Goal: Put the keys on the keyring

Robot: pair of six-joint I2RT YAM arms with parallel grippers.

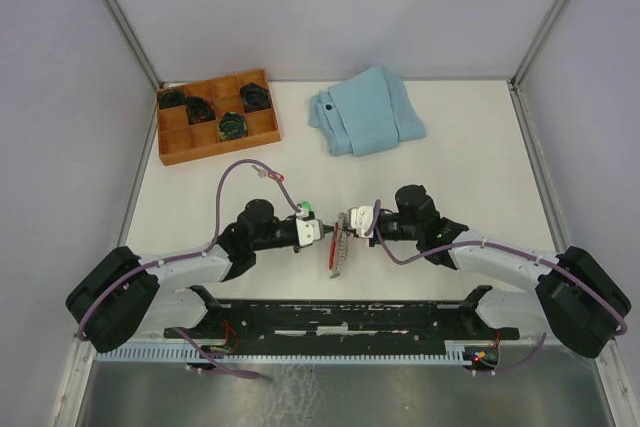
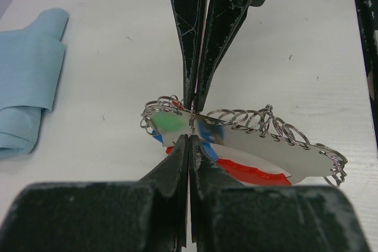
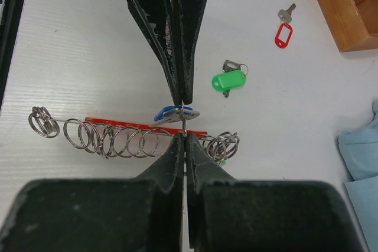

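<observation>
We can read no writing, number, brand or sign in any of the three views. The green oblong plastic key tag (image 3: 228,80) and the red oblong plastic key tag (image 3: 283,35) show us no legible marks.

L hand (image 1: 320,234) & R hand (image 1: 349,224) tip-to-tip, both pinched closed on keyring (image 1: 338,253) btwn them. Green-tag key (image 1: 305,209) just beside L hand. Cloth (image 1: 365,110) well beyond R hand, tray (image 1: 215,150) well beyond L, on tabletop (image 1: 460,167).
</observation>
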